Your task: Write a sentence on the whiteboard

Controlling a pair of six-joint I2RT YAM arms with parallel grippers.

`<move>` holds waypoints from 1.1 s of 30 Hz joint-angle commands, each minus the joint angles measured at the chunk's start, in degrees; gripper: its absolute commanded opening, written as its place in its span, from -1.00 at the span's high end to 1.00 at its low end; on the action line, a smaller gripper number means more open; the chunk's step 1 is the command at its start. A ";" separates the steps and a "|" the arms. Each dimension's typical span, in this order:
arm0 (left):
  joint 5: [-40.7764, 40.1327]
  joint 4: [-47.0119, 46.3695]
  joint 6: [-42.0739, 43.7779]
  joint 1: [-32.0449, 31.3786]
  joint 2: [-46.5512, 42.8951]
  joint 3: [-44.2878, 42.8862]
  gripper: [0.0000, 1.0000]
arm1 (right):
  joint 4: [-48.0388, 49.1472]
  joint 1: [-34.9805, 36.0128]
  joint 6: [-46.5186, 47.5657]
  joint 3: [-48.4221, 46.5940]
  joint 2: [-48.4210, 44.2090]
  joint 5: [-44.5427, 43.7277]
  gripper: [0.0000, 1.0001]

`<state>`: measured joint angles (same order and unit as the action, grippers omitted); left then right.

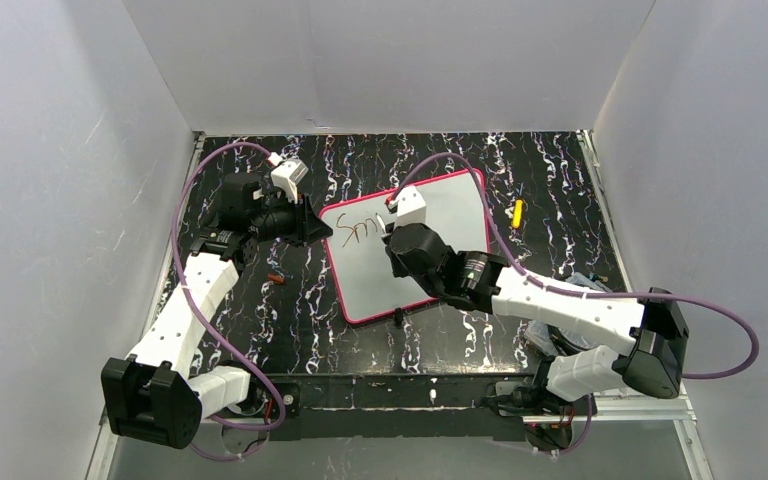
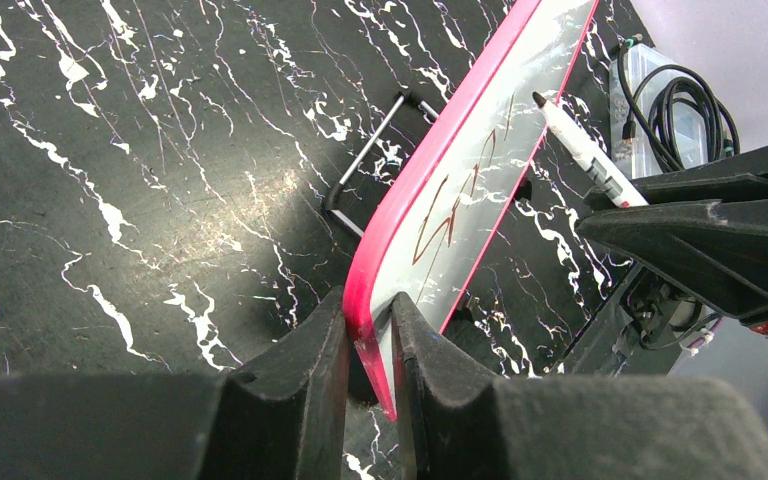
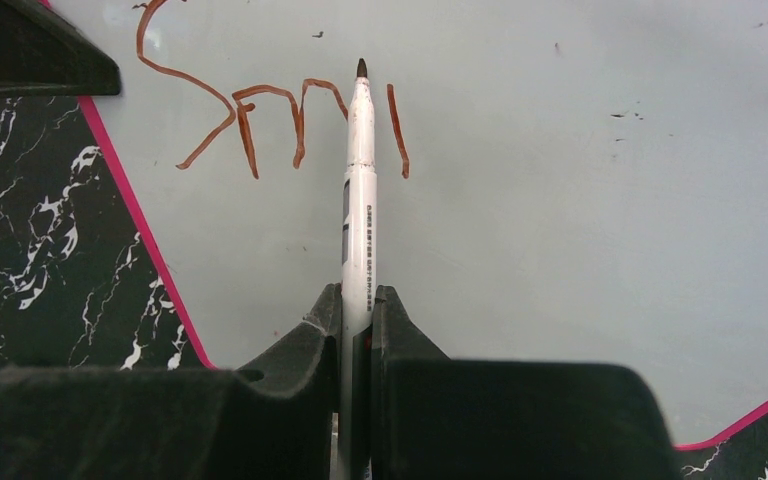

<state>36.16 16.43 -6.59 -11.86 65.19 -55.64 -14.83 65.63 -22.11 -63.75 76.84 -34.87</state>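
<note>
The whiteboard [image 1: 430,270], glossy white in a thin pink frame, lies tilted at the middle of the black marbled table. My left gripper [image 1: 322,232] is shut on its left edge; in the left wrist view the fingers [image 2: 370,320] pinch the pink rim of the whiteboard [image 2: 490,150]. My right gripper [image 3: 358,305] is shut on a white marker [image 3: 360,180], which points at the board. The sentence [image 3: 260,110] reads "Sm" plus one upright stroke in red-brown. The marker's tip sits between the "m" and that stroke; I cannot tell whether it touches the board.
A yellow object [image 1: 517,213] lies right of the board. A small red-brown cap [image 1: 276,278] lies to its left. A black clip foot [image 1: 399,318] sticks out at the board's near edge. A clear box with coiled cables [image 2: 675,100] is right of the board. White walls enclose the table.
</note>
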 commanded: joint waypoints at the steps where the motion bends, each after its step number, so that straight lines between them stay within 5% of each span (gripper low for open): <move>1: -0.08 0.89 2.19 -0.54 -1.44 0.11 1.00 | 2.01 -0.40 0.79 -2.70 0.80 -2.51 0.97; 20: -0.01 0.89 2.15 -0.54 -1.62 0.18 1.00 | 2.47 -2.17 0.84 -2.02 2.12 -1.12 0.97; 33: -3.49 1.21 1.76 -0.54 -1.95 0.35 1.00 | 5.15 -2.21 2.05 1.15 -5.53 -0.40 0.97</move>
<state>34.87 16.64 -6.63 -12.12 65.01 -55.64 -12.27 63.72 -20.75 -62.17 73.56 -33.08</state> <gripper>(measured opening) 0.173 0.152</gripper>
